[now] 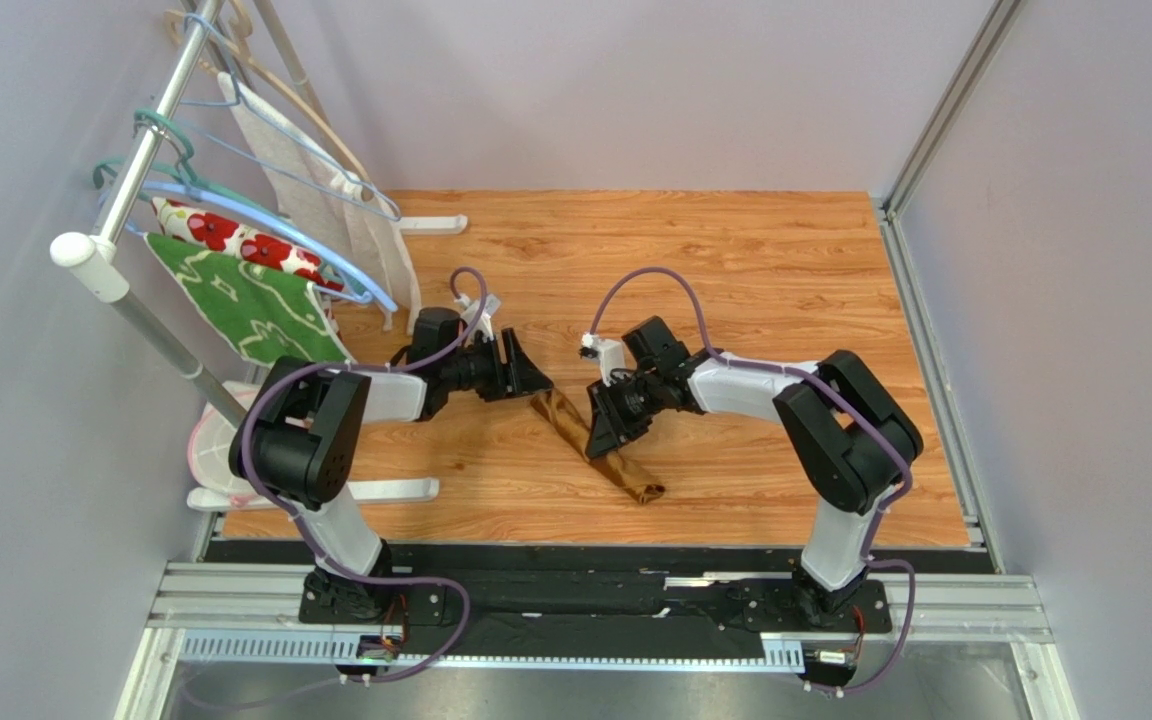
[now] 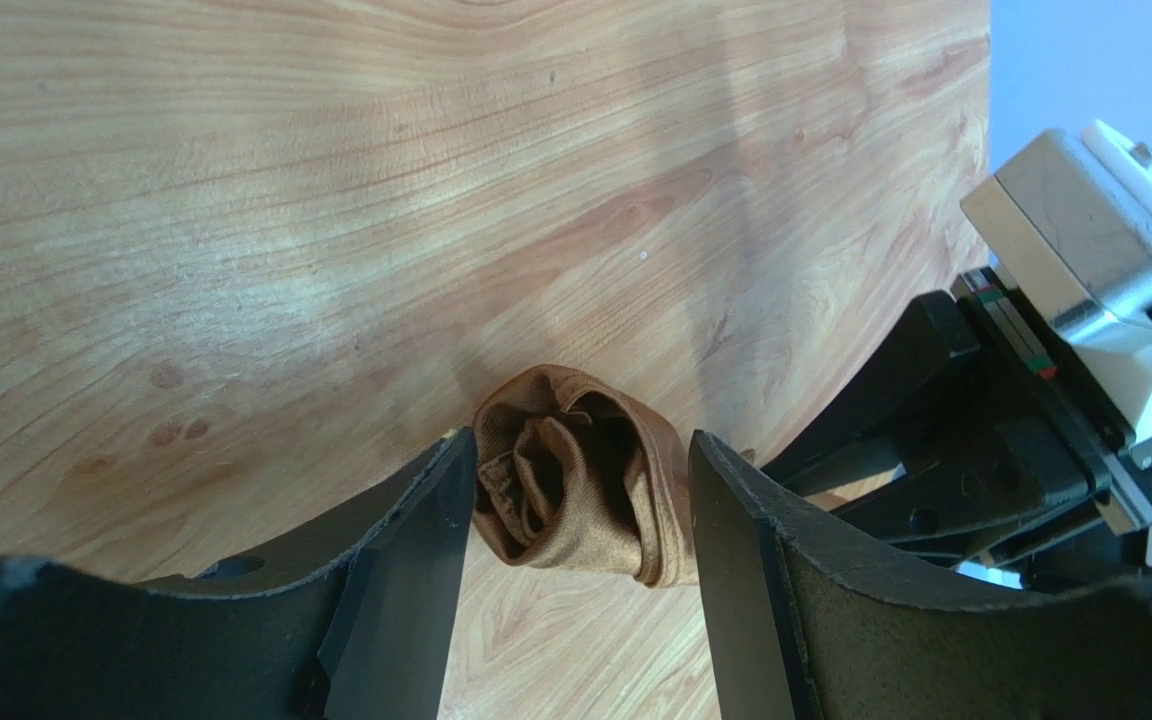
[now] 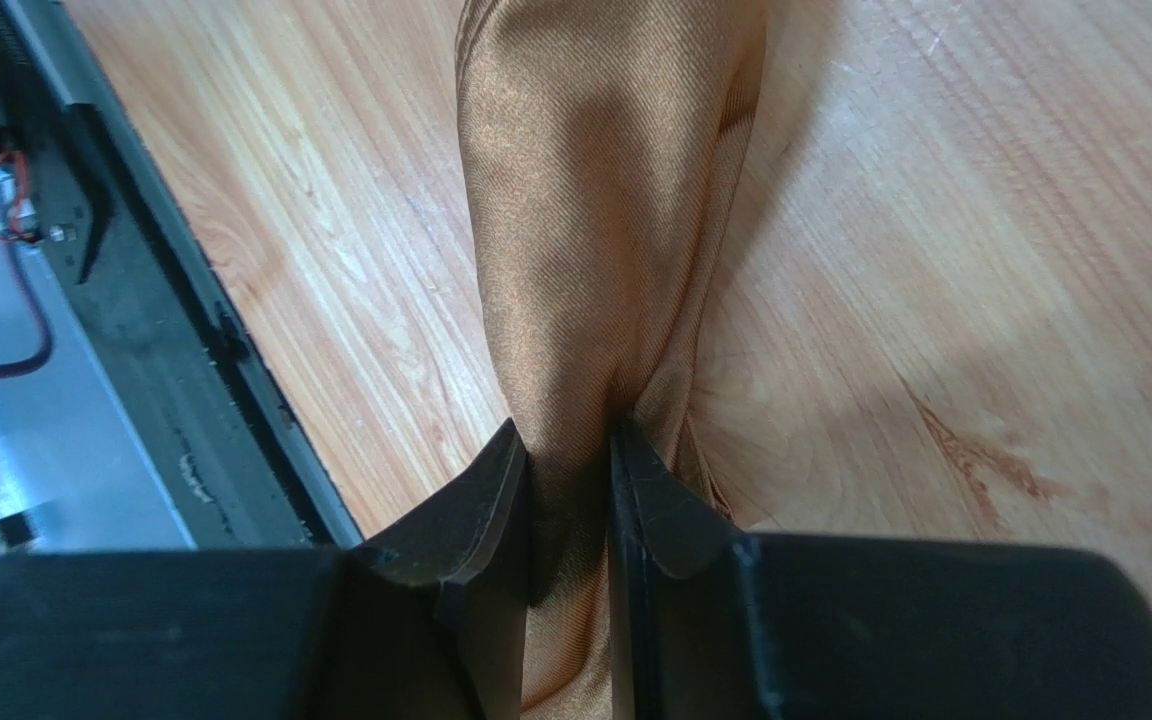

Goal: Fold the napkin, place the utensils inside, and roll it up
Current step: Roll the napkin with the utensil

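The golden-brown napkin [image 1: 633, 477] lies rolled into a narrow tube, running diagonally across the middle of the wooden table [image 1: 687, 255]. My left gripper [image 1: 534, 378] is open at the roll's far end. In the left wrist view that spiralled napkin end [image 2: 575, 495] sits between the spread fingers [image 2: 402, 585] without being squeezed. My right gripper [image 1: 602, 431] is shut on the napkin partway along the roll. In the right wrist view the napkin [image 3: 597, 195] is pinched between the right gripper's [image 3: 569, 450] jaws. The utensils are hidden.
A clothes rack [image 1: 162, 128] with hangers stands at the left, carrying a green leaf-patterned cloth [image 1: 252, 300] and a white cloth with red flowers [image 1: 229, 236]. A black rail [image 1: 597, 593] runs along the near edge. Grey walls close in the back and right.
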Robot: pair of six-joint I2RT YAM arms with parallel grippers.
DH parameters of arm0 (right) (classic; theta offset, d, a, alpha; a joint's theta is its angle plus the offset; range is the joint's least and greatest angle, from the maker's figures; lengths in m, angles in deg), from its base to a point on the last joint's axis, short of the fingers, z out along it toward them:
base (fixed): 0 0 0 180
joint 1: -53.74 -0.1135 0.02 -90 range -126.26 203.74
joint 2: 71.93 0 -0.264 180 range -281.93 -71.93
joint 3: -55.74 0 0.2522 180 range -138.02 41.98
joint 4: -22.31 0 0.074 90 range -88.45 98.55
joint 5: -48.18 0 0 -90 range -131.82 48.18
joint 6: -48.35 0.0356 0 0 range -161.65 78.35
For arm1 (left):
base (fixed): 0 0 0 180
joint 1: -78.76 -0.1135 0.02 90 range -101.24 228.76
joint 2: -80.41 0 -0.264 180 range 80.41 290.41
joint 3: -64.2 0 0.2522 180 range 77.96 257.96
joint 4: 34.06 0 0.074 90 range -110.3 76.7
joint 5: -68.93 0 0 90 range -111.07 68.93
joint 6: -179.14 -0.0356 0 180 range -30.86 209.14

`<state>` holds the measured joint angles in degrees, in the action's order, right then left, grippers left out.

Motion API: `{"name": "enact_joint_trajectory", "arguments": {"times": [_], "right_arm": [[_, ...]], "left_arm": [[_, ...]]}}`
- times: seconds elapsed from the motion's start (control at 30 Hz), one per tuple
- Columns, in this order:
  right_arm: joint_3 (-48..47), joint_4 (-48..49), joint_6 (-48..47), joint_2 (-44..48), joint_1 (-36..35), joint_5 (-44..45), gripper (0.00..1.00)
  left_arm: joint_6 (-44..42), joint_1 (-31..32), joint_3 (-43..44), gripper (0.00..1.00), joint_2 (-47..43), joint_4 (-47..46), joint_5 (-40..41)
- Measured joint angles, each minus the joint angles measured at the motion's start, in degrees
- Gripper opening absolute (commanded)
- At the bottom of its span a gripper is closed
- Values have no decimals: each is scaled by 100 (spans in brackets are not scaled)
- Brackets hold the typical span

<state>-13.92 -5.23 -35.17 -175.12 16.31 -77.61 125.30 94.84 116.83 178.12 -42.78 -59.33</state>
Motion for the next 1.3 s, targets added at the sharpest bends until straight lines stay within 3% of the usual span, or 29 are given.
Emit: {"name": "enact_joint_trajectory", "arguments": {"times": [0.3, 0.43, 0.53, 0.57, 0.63, 0.67, 0.8, 0.93, 1.1, 1.3], "right_arm": [[-151, 94, 96, -396, 212, -841, 10], [-164, 142, 120, -472, 249, -1023, 10], [-166, 149, 125, -487, 271, -1069, 11], [-170, 149, 125, -494, 275, -1078, 12], [-188, 129, 125, -503, 284, -1084, 14], [-197, 118, 125, -505, 289, -1082, 21], [-284, -44, 116, -498, 291, -968, 43], [-448, -470, 94, -258, 225, -409, 55], [-848, -997, -101, 518, -216, 1023, 58], [-1233, -1110, -424, 903, -1421, 2693, 59]], "left_arm": [[116, 0, 0, 62, 184, -131, -157], [168, 0, 0, 57, 214, -221, -203], [219, 13, 2, 43, 271, -273, -232], [225, 39, 9, 27, 315, -273, -247], [264, 61, 31, 12, 435, -269, -284], [262, 74, 35, 2, 492, -269, -299], [271, 81, 85, 0, 588, -227, -354], [262, 83, 140, 0, 592, -186, -369], [256, 101, 195, 0, 629, -131, -369], [249, 103, 212, 0, 636, -79, -367]]}}
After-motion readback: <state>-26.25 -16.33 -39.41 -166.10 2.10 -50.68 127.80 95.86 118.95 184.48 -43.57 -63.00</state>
